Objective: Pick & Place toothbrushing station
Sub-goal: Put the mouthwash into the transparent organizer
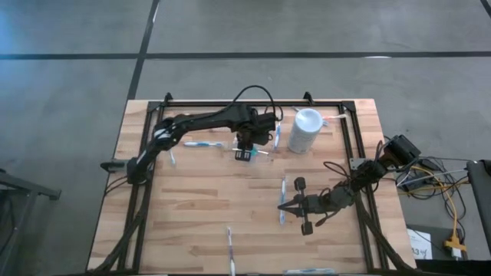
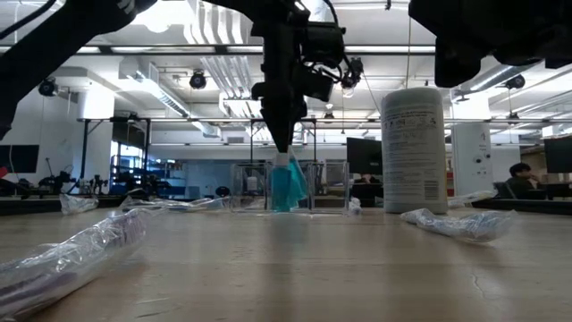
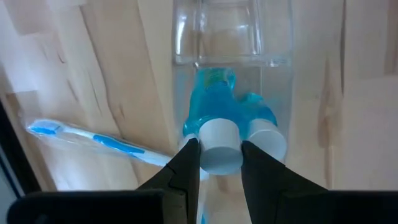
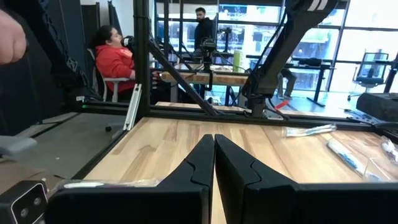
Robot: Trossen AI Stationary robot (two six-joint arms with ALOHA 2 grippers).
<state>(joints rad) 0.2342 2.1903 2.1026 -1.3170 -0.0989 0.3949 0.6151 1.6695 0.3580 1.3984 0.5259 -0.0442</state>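
Teal tube (image 3: pixel 214 118) upright in the clear holder (image 3: pixel 231 31) at table's far centre, white cap up, pinched by the left gripper (image 3: pixel 219 163). Second tube (image 3: pixel 264 127) beside it. White canister (image 1: pixel 305 130) just right. Right gripper (image 4: pixel 214 163) shut, empty, near right.

Open-plan lab: desks (image 4: pixel 205 76), monitors (image 2: pixel 365 154), ducting (image 2: pixel 219 72)
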